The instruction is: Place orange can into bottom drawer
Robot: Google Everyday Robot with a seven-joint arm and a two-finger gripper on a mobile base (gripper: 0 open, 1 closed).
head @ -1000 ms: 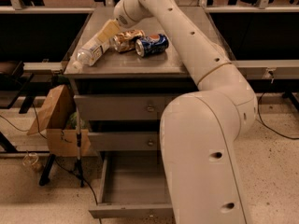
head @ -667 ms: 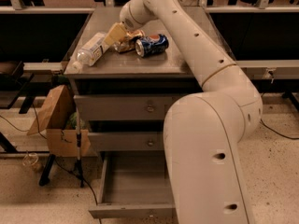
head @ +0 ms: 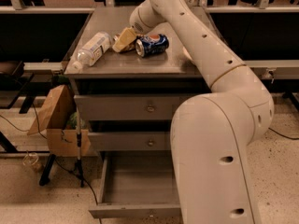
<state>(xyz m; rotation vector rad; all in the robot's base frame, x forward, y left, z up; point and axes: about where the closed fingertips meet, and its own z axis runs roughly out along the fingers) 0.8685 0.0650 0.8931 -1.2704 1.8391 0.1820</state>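
Your tool (head: 125,39) is low over the table (head: 140,65), in the upper middle of the frame, right at the orange can (head: 132,46) — you cannot tell if it is open or shut, or if it has the can. The can peeks out just left of a blue can (head: 152,45). The bottom drawer (head: 135,211) stands pulled out, low in the frame.

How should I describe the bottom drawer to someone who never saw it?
Find the grey metal cabinet; the gripper is over its top, beside the blue can. The bottom drawer is the lowest of three, pulled open, with a small knob.
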